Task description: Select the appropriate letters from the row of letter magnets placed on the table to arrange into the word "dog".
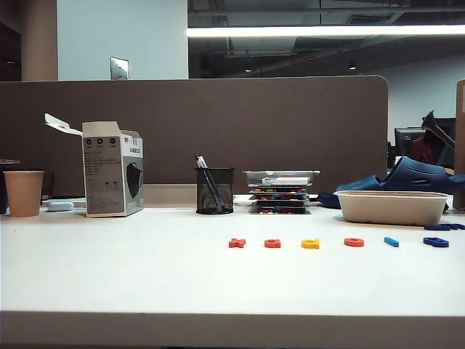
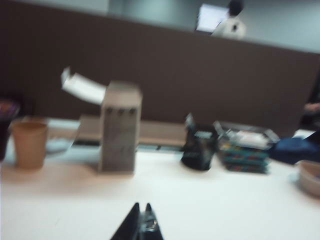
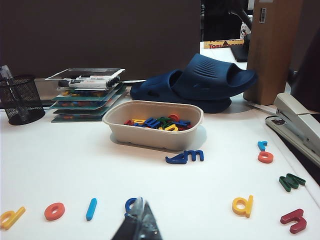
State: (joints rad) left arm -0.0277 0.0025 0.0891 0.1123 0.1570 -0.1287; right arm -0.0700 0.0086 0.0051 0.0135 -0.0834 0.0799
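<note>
The row of letter magnets lies on the white table (image 1: 131, 276) right of centre. From left to right it holds a red-orange "x" (image 1: 237, 243), another red-orange letter (image 1: 272, 243), the yellow "d" (image 1: 310, 243), the red-orange "o" (image 1: 354, 242), a light blue bar (image 1: 391, 241) and the dark blue "g" (image 1: 436, 242). Neither gripper shows in the exterior view. My right gripper (image 3: 140, 202) is shut and empty, its tips partly covering the "g" (image 3: 130, 205); the "o" (image 3: 54, 211) and "d" (image 3: 11, 217) lie beside it. My left gripper (image 2: 141, 205) is shut over bare table, no letters in its blurred view.
A beige bowl (image 3: 150, 137) of spare letters stands behind the row, with loose letters (image 3: 186, 157) around it and a stapler (image 3: 297, 125) at the edge. Stacked trays (image 1: 280, 193), a mesh pen cup (image 1: 215, 190), a cardboard box (image 1: 112, 171) and a paper cup (image 1: 23, 193) line the back.
</note>
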